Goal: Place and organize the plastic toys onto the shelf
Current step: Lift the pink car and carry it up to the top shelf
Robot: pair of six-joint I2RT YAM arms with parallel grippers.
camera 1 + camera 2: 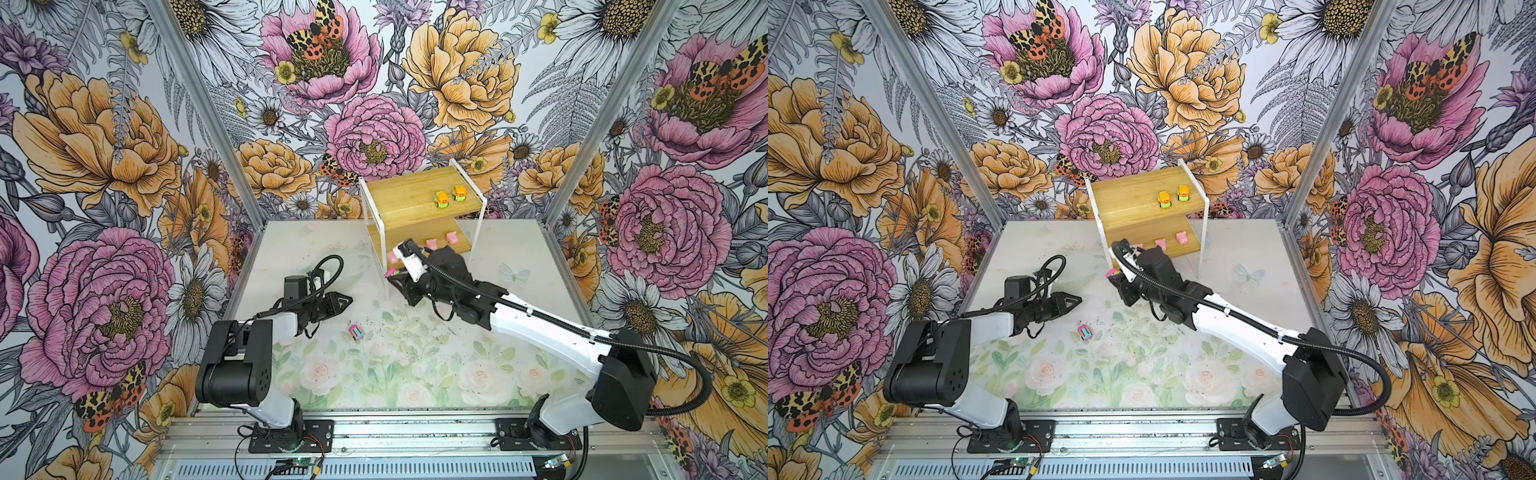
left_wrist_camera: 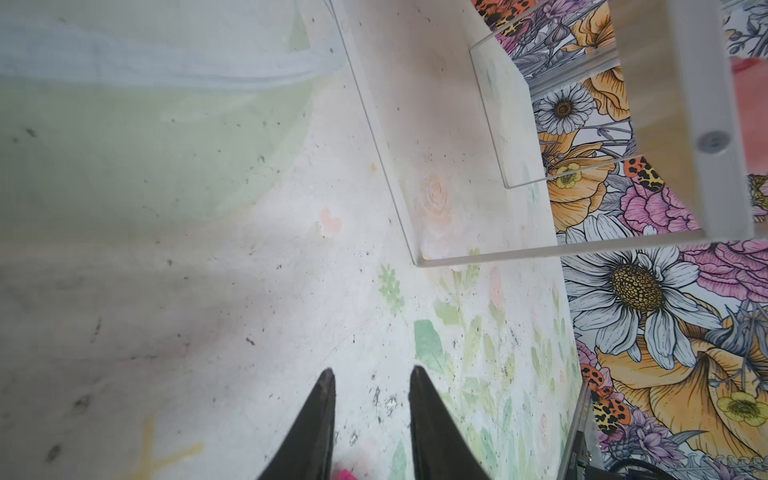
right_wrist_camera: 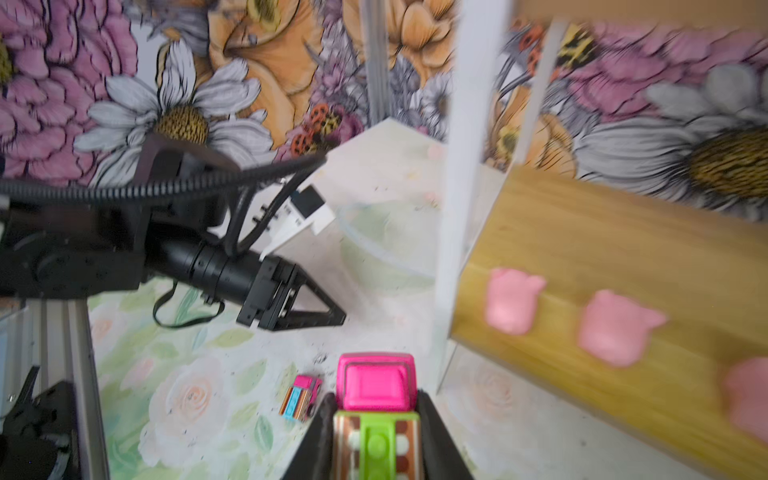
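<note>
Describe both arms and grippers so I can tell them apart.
The left arm and right arm match: white link shells, black joint housings. The left gripper and right gripper have black, tapering triangular fingers with open cut-outs. A black corrugated cable runs along each arm, white-clipped on the right.

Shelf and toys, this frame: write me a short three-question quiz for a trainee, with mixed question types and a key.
1. Pick one. The right hand holds: A) a pig; B) a pink car; C) nothing.
2. True or false: both orange-green cars stand on the shelf's upper board.
3. Fill in: the second pink car lies on the ____.
Key: 1 B; 2 true; 3 table.
</note>
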